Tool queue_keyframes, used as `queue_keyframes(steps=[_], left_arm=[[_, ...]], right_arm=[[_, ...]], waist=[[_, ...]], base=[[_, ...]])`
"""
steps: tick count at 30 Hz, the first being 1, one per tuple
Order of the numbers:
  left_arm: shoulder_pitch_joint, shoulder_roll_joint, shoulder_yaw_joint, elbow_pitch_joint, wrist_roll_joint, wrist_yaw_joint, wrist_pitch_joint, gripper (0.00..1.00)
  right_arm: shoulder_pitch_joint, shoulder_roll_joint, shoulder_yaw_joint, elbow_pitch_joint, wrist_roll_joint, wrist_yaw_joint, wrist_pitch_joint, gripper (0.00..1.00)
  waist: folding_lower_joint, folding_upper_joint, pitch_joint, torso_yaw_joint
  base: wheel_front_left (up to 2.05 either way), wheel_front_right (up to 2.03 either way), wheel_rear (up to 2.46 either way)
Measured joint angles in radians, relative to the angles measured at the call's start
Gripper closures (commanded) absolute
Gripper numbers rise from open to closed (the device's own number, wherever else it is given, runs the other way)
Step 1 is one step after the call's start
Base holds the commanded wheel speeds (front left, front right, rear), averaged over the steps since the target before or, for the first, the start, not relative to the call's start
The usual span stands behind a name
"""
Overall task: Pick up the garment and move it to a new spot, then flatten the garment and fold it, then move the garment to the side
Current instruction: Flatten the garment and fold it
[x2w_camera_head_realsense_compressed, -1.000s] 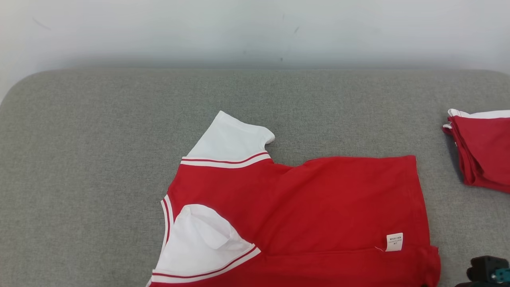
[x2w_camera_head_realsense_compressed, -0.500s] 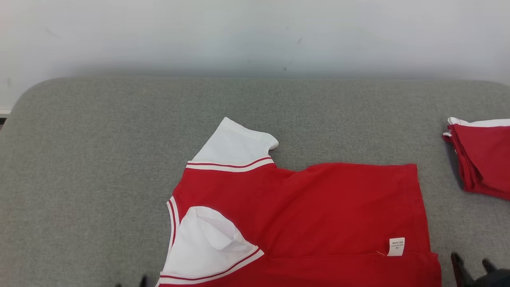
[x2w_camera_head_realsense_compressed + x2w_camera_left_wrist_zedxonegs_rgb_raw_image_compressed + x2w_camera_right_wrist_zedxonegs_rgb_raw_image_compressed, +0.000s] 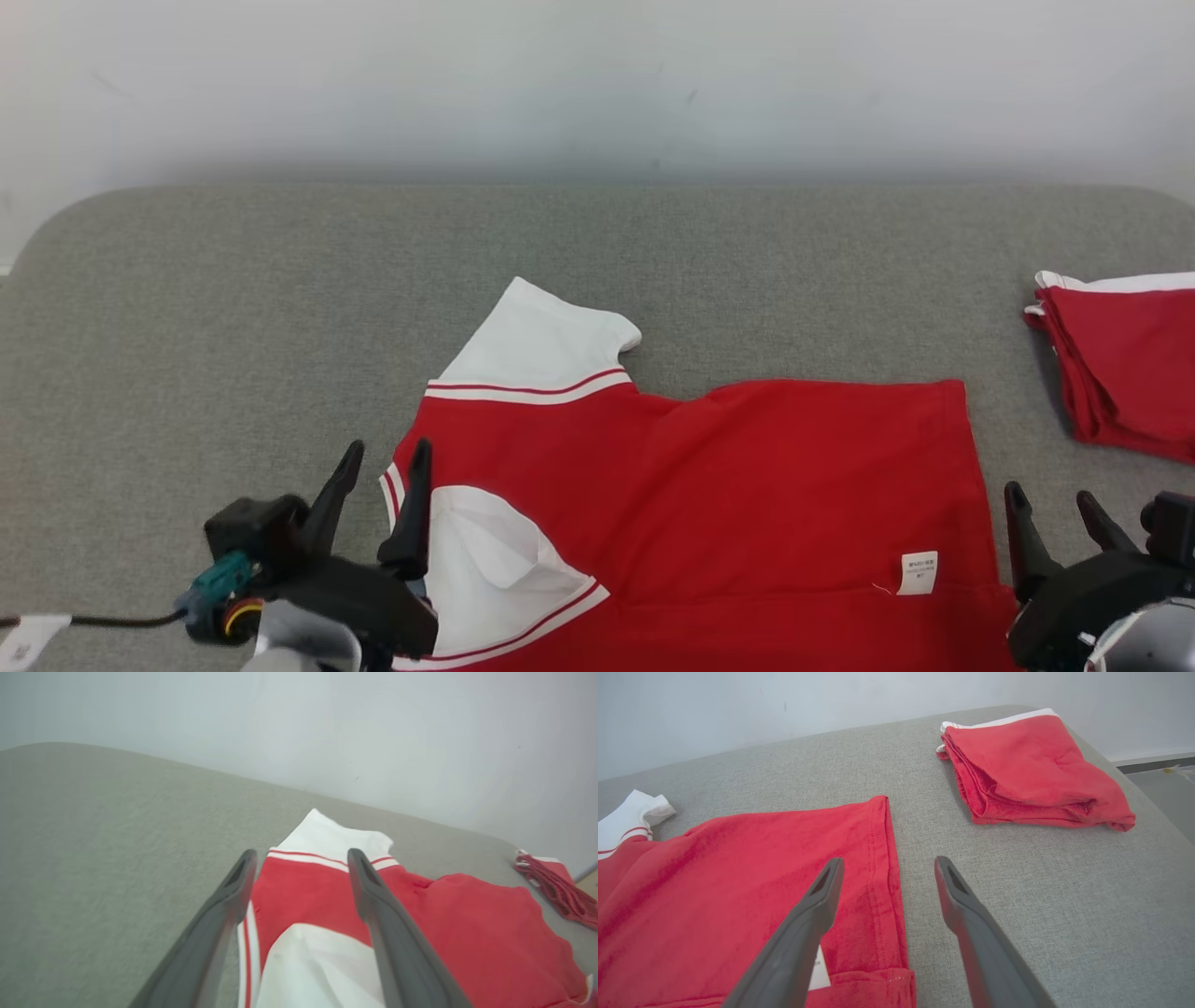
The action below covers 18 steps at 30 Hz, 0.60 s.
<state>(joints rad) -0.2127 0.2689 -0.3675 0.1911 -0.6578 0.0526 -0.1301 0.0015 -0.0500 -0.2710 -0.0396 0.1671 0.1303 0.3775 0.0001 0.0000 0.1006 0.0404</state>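
The left gripper [image 3: 388, 448] stands with its two dark fingers spread apart and nothing between them. It sits at the left end of the garment [image 3: 747, 485], one finger over the grey cushion [image 3: 233, 327] and the other at the edge of the near white sleeve [image 3: 495, 569]. The right gripper [image 3: 1050, 493] is likewise spread and empty, just beside the garment's hem. In the right wrist view one finger lies over the red cloth and the other over bare cushion. Neither gripper touches the fabric.

A small white care label [image 3: 919, 572] lies on the red cloth near the hem, close to the right gripper. Its print is too small to read.

The garment is a red shirt with white, red-striped sleeves, lying flat on the cushion in front of the robot. Its long axis runs left to right, sleeves toward the robot's left and hem toward its right. The far sleeve [image 3: 541, 336] points away toward the wall [image 3: 597, 84]; the near sleeve is folded onto the body.

A folded red garment [image 3: 1130, 364] lies well apart at the cushion's right end.
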Motion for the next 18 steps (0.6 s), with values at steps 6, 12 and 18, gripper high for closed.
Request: queue_keyframes(steps=[6,12,18], left_arm=[[-0.213,-0.019,-0.053,0.168,0.045,-0.033,0.073,0.0],[-0.442,-0.002,-0.079,0.351,0.077,-0.045,0.201,0.0],[-0.625,0.013,-0.105,0.477,0.12,-0.05,0.275,0.0]], right_arm=[[-0.075,0.0,0.077,0.019,-0.009,0.0,-0.007,0.0],[-0.132,-0.001,0.122,0.014,-0.003,0.0,0.0,0.0],[-0.192,-0.001,0.173,0.004,-0.013,0.0,-0.006,0.0]], waist=[[0.0,0.0,0.042,-0.03],[0.0001,0.0001,0.118,-0.068],[0.0002,0.0001,0.207,-0.116]], base=[[0.0,0.0,0.0],[0.0,0.0,0.0],[0.0,0.0,0.0]])
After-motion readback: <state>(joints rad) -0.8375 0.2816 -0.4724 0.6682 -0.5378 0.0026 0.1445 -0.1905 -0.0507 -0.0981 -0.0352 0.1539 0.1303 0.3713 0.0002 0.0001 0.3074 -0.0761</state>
